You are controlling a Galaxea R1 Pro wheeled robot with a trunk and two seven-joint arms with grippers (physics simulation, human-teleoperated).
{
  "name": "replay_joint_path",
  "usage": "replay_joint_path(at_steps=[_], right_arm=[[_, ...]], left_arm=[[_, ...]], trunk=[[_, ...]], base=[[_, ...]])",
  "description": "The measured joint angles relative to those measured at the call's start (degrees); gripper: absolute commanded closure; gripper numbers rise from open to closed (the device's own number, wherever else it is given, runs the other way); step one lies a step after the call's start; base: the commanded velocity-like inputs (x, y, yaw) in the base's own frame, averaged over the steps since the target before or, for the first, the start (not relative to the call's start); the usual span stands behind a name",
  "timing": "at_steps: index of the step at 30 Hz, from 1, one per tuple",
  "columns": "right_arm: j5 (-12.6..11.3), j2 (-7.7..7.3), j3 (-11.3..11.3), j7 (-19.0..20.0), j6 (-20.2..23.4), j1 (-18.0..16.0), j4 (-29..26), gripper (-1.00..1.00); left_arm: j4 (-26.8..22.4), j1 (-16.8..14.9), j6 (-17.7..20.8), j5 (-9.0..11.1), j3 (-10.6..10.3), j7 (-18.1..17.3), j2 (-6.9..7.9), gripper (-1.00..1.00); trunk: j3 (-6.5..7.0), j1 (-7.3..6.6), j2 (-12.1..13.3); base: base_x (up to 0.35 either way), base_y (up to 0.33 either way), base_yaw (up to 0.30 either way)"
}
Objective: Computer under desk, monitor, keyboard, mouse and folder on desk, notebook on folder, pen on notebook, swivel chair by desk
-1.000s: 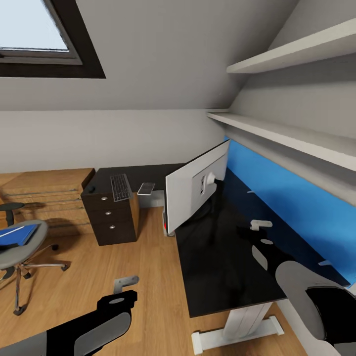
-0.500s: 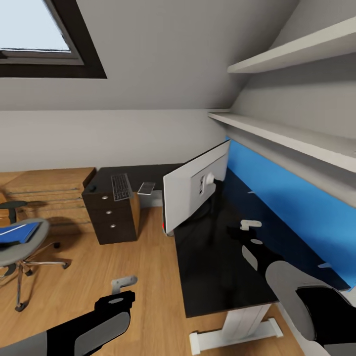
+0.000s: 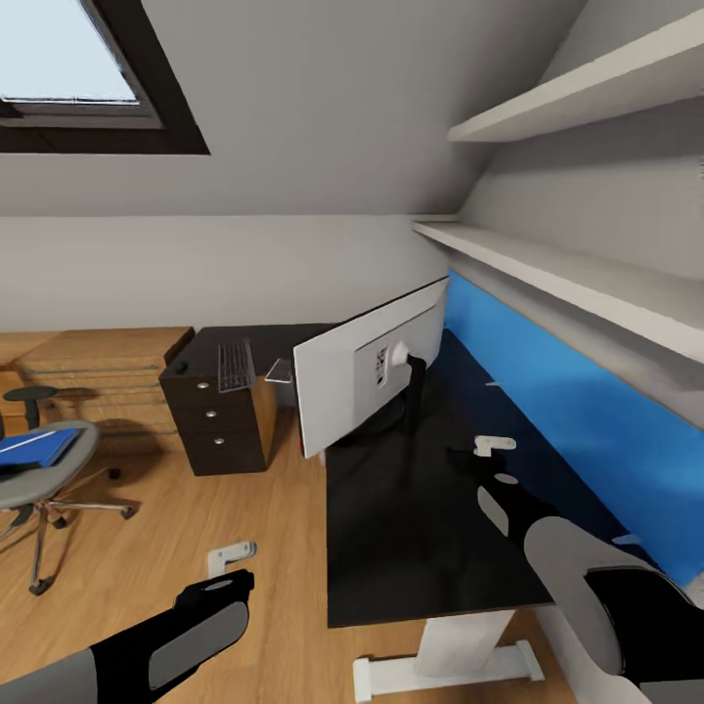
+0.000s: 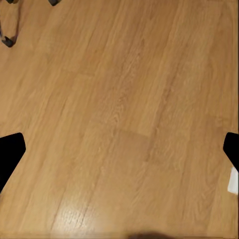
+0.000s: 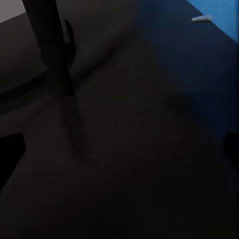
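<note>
The monitor stands on my long black bench, with its white back turned to me. Its thin neck goes down to the bench top. The screen leans out past the bench edge, over the floor.

Farther back, the keyboard lies on the short part of the bench, above the dark drawers with round silver knobs. A small dark thing sits at the corner near the keyboard; it may be the mouse, but it is too small to tell. A thin flat grey thing lies just beside the keyboard on the other side.

The swivel chair is well apart from the bench, out on the wooden floor. The blue folder lies on its seat.

A blue wall panel runs along the back of the bench. White shelves hang above it. A low wooden unit stands by the far wall, and there is a skylight up in the sloped wall.

My left claw hangs over bare floor, near the bench edge. Its fingers are apart and hold nothing. My right claw is over the bench top, near the monitor's neck. Its fingers are apart too, and empty.
</note>
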Motion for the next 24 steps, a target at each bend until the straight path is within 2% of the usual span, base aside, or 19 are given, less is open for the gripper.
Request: replay_joint_path(at_steps=[1, 2, 9, 14, 18, 24], right_arm=[[0.1, -0.02, 0.0, 0.0, 0.0, 0.0, 0.0, -1.00], [0.1, -0.03, 0.0, 0.0, 0.0, 0.0, 0.0, -1.00], [0.1, -0.21, 0.0, 0.1, -0.6, 0.2, 0.0, -1.00], [0.7, -0.27, 0.1, 0.1, -4.0, 1.4, 0.4, -1.00], [3.1, -0.28, 0.1, 0.4, -8.8, 2.7, 2.3, -1.00], [6.7, -0.11, 0.2, 2.3, -12.1, 3.1, 5.3, -1.00]], left_arm=[[0.4, 0.0, 0.0, 0.0, 0.6, -2.0, 0.00, -1.00], [0.4, 0.0, 0.0, 0.1, 0.8, -2.5, 0.00, -1.00], [0.5, 0.0, 0.0, 0.0, 1.1, -3.2, 0.13, -1.00], [0.4, 0.0, 0.0, 0.0, 1.2, -3.2, 0.18, -1.00], [0.2, 0.0, 0.0, 0.0, 1.2, -3.2, 0.25, -1.00], [-1.1, 0.0, 0.0, 0.0, 1.6, -3.2, 0.82, -1.00]], trunk=[[0.00, -0.01, 0.0], [0.00, 0.00, 0.0], [0.00, -0.01, 0.0], [-0.01, -0.03, 0.0], [-0.01, -0.03, 0.0], [0.00, -0.03, 0.0]], base=[[0.000, -0.073, 0.002], [0.000, -0.059, 0.002], [0.052, -0.015, 0.000], [0.238, -0.003, 0.000], [0.296, 0.032, 0.000], [0.266, 0.077, 0.000]])
